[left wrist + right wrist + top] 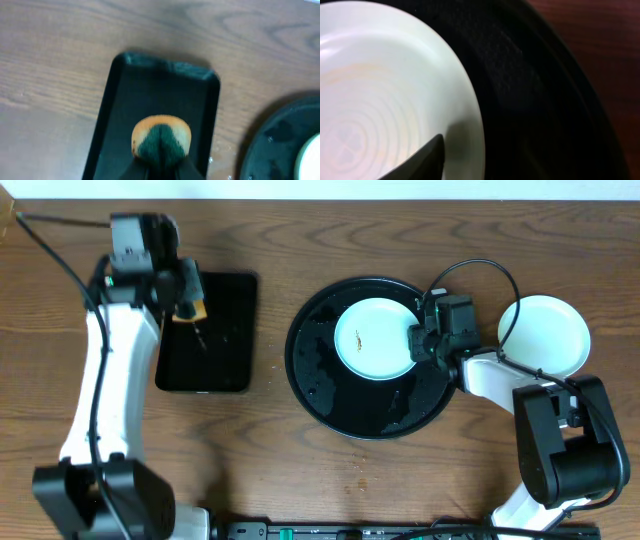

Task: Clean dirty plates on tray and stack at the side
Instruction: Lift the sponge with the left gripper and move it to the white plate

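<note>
Small round pale plate (385, 350), with a brown smear (355, 340) near its middle, lies on the large round glossy black tray (320, 392). Its rim sits right at the right gripper (418, 340). One finger (422, 157) reaches over the rim's inner side; cannot tell whether the jaws have bitten.

Risk, as judged: a shallow hold on a slick rim may slip, or drag the plate across the droplet-speckled tray.

A second pale plate (545, 335) lies behind that gripper, off the tray.

Left gripper (160, 162) is clamped on a yellow-and-green sponge (161, 142), with the rectangular black tray (125, 90) below its jaws.

No readable labels or writing.
</note>
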Tool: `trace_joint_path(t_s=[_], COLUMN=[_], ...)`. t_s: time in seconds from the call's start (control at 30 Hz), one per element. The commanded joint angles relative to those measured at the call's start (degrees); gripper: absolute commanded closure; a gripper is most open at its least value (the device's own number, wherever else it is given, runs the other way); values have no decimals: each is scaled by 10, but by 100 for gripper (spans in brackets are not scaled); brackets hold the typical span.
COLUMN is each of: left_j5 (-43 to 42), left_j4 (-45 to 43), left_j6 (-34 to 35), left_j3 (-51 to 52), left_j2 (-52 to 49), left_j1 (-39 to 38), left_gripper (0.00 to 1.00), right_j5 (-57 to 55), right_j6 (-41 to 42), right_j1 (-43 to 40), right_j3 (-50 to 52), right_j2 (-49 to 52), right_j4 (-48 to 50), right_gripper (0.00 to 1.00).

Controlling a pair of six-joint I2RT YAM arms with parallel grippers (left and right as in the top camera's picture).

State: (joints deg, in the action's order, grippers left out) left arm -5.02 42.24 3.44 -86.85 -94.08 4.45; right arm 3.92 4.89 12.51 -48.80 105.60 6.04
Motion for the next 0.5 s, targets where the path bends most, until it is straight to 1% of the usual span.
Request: trace_joint_path(t_s=[0.0,0.03,0.1,0.2,0.47], left_j5=[-61,-85,-130,-138,-138], left_j4=[34,40,32,18,-16], left_j6=[14,14,16,16,24], left_j3=[-78,-92,-103,-101,-100], left_j2=[-57,-71,-90,-108,-180], left_j1=[0,-2,-12,-41,-171], left_gripper=[93,93,92,92,93], right_j5=[5,7,7,7,7], right_j6=[2,2,2,2,2], right_j1=[-5,-6,-6,-6,-5], right_j3=[-8,-8,-8,-8,-8], right_j2=[11,11,11,11,11], right_j4=[-5,-5,-5,-5,-5], right_gripper=[78,87,99,99,99])
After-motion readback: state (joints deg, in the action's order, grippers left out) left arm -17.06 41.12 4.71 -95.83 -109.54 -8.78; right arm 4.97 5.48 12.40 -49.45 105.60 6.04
